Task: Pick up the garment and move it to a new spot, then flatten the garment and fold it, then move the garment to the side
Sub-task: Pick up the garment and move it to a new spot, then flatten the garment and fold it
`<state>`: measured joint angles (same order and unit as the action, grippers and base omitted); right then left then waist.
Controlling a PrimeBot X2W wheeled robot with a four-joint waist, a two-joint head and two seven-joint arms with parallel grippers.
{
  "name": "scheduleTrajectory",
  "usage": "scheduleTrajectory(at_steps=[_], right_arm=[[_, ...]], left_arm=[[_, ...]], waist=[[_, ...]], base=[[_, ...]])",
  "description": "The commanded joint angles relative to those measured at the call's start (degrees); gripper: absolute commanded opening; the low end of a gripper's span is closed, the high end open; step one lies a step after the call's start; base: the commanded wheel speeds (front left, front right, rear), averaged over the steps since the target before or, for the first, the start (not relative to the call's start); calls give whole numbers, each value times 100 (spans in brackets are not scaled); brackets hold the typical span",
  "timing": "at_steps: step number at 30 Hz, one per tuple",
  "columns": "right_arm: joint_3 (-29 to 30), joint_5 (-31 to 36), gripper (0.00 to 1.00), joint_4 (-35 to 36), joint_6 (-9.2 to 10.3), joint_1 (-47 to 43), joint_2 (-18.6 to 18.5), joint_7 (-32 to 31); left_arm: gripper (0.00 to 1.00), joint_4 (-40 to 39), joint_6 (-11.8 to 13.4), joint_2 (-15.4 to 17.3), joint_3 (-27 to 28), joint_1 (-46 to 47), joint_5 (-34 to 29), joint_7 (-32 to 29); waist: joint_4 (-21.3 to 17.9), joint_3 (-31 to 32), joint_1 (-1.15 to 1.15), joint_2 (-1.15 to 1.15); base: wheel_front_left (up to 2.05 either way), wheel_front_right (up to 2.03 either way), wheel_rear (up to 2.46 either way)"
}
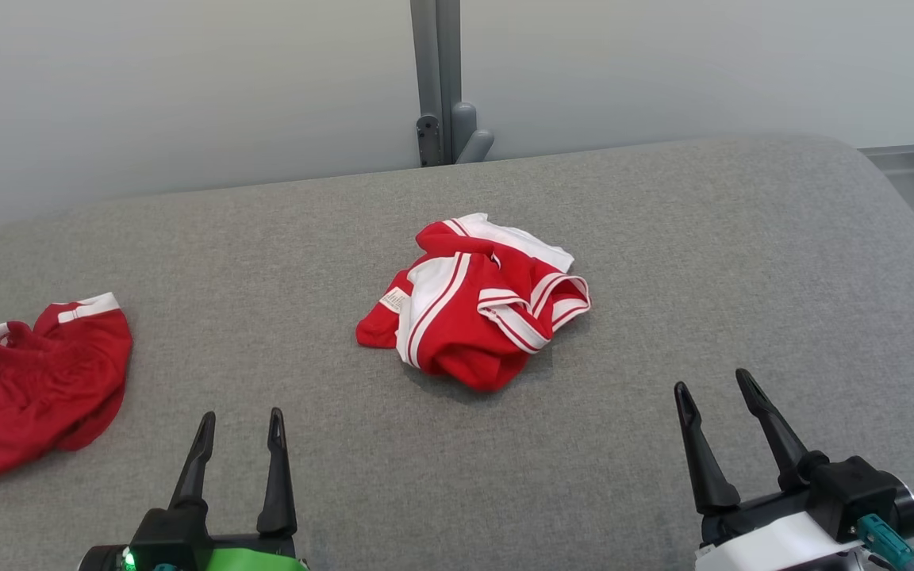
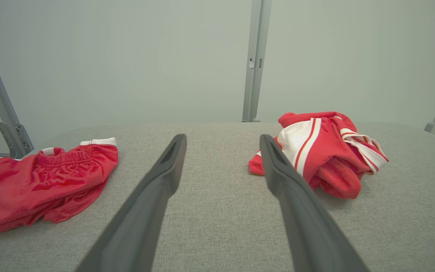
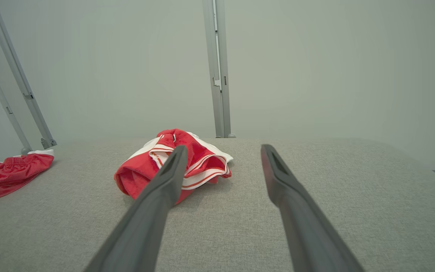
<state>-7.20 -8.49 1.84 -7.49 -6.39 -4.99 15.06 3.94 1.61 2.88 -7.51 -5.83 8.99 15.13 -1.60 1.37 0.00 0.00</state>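
The crumpled red-and-white striped cloth garment (image 1: 477,305) is lying mid-way across the grey fabric table (image 1: 743,262), ahead of and between the left gripper (image 1: 240,415) and right gripper (image 1: 712,381), both hovering empty with fingers spread, neither clearly nearer.

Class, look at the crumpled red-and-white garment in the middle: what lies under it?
The red-and-white garment lies on the grey fabric surface, which shows all around it. Whatever is beneath its bunched folds is covered and cannot be told.

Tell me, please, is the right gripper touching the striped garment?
Apart: the head view shows bare grey surface between the right gripper and the garment.
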Motion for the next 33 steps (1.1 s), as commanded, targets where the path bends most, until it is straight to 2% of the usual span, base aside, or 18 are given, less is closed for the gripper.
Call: scheduleTrajectory(at_steps=[1, 26, 33], right_arm=[[-5, -30, 100, -15, 0, 11, -6, 19], [-104, -49, 100, -12, 0, 22, -73, 19], [-139, -18, 100, -25, 0, 117, -69, 19]], left_arm=[[100, 12, 11, 2, -2, -2, 27, -2], [100, 76, 64, 3, -233, 95, 144, -2], [100, 463, -164, 4, -389, 543, 136, -2]], waist=[[14, 2, 0, 0], [51, -43, 0, 0], [35, -231, 0, 0]], base=[[0, 0, 0], [0, 0, 0], [0, 0, 0]])
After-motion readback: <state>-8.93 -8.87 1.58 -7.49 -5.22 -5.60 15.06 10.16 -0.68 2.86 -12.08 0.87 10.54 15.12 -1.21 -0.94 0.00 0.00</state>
